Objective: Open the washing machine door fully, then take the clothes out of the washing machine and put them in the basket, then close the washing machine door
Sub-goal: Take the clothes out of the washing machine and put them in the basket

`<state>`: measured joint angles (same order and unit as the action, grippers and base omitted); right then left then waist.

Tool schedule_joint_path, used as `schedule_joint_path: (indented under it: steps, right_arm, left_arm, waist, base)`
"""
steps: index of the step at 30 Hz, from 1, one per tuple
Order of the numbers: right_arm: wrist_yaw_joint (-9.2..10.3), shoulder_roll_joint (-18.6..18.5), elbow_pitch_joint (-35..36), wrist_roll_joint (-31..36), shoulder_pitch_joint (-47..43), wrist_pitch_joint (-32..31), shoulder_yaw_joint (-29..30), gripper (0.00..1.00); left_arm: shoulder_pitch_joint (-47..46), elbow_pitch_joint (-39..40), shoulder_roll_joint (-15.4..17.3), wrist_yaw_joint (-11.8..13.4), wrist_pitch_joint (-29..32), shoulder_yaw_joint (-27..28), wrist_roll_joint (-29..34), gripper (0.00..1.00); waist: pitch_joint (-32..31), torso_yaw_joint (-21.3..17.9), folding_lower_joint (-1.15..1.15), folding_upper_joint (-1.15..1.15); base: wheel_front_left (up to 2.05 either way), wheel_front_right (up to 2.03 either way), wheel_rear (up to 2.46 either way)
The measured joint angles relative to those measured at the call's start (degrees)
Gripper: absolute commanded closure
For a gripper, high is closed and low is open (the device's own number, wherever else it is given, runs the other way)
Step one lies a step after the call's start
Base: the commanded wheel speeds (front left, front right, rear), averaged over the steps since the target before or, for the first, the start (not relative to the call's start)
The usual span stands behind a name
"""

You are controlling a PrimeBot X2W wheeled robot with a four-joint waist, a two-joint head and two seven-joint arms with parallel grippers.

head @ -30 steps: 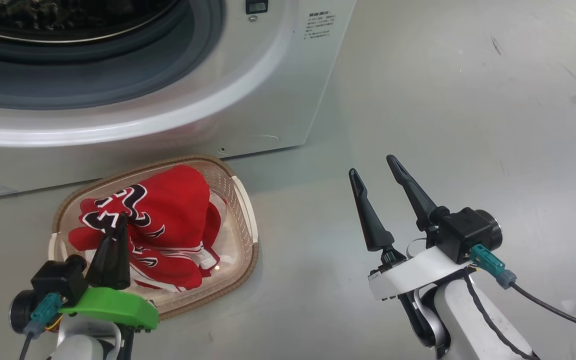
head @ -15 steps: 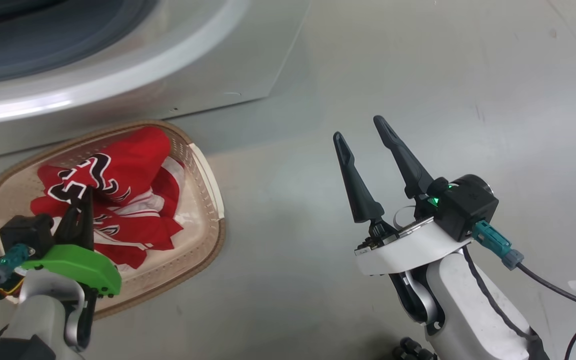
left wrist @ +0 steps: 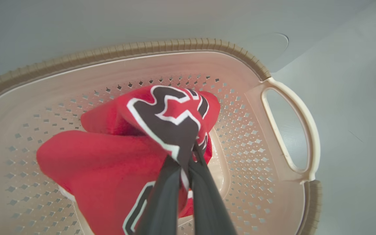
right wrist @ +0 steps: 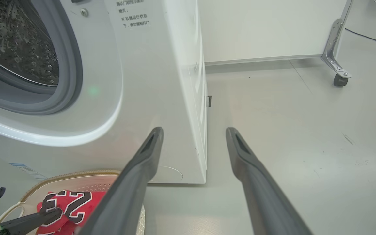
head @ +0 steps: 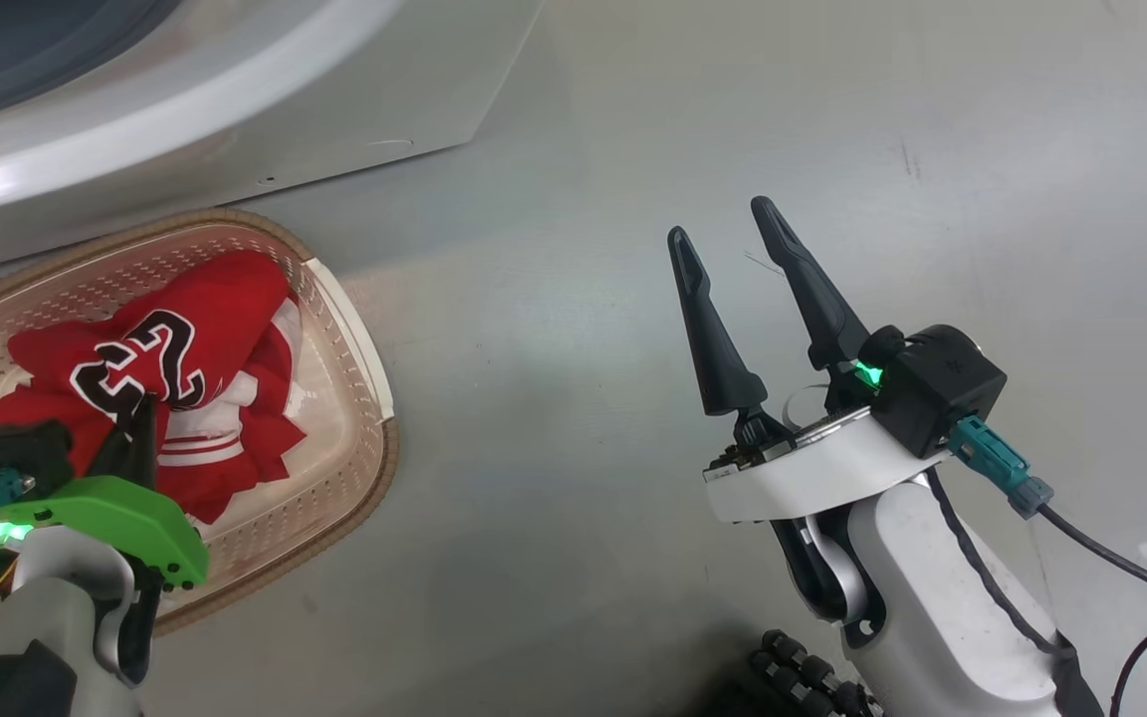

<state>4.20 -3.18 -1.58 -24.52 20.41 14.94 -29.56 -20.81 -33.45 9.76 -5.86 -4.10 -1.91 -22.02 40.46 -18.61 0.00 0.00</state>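
The cream basket [head: 375, 396] stands on the floor in front of the white washing machine [head: 235, 100], with the red clothes [head: 200, 329] piled inside it. My left gripper [head: 142, 423] is over the basket, shut on a fold of the lettered jersey. In the left wrist view the left gripper [left wrist: 192, 153] pinches the clothes [left wrist: 109, 156] up into a peak above the basket [left wrist: 175, 44]. My right gripper [head: 723, 224] is open over bare floor, right of the basket. The right wrist view shows the right gripper [right wrist: 194, 130] open, the washing machine [right wrist: 162, 81] and its steel drum [right wrist: 18, 42]. The washing machine door is out of view.
Grey floor [head: 583, 498] spreads right of the basket. In the right wrist view a white panel [right wrist: 266, 29] stands behind the machine, with a metal leg on a caster [right wrist: 338, 78] and a cable [right wrist: 370, 36] on the floor at the far right.
The head camera has swung, so the machine and basket have slid left and up in the picture. My left gripper stays shut on the jersey over the basket; the right stays open.
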Motion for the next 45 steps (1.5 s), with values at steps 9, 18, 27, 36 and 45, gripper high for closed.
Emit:
schedule_joint_path:
  steps: [9,18,27,36,45]
  right_arm:
    - [0.49,0.1,-0.9,0.0,0.5,0.0,1.0,0.00]
    - [0.52,0.0,-3.8,1.6,0.5,0.0,2.7,0.00]
    - [0.48,-1.4,-7.2,5.0,-0.6,0.0,5.5,0.00]
    - [0.41,-2.3,-8.8,5.0,-4.1,0.0,7.4,0.00]
    - [-0.12,-2.2,-9.7,5.0,-7.1,0.0,8.2,0.00]
  left_arm:
    - [-2.3,-5.2,-0.5,-0.5,-1.1,-1.2,0.0,0.58]
    - [-3.5,-7.5,-3.0,-0.9,-5.6,-3.9,0.6,0.00]
    - [-3.7,-6.8,-5.5,-1.0,-9.7,-5.3,0.6,0.00]
    - [-3.5,-1.6,-6.6,-1.0,-10.2,-5.6,0.5,0.00]
    - [-1.1,7.5,-6.9,-1.1,-10.3,-5.5,1.3,0.00]
  waist:
    - [-0.9,0.9,0.00,0.00]
    - [-3.7,2.9,0.00,0.00]
    - [-7.9,7.0,0.00,0.00]
    - [-13.4,11.8,0.00,0.00]
    - [-19.5,15.4,0.00,0.00]
  base:
    - [0.00,0.00,0.00]
    - [0.00,0.00,0.00]
    - [0.00,0.00,0.00]
    - [0.00,0.00,0.00]
    - [0.00,0.00,0.00]
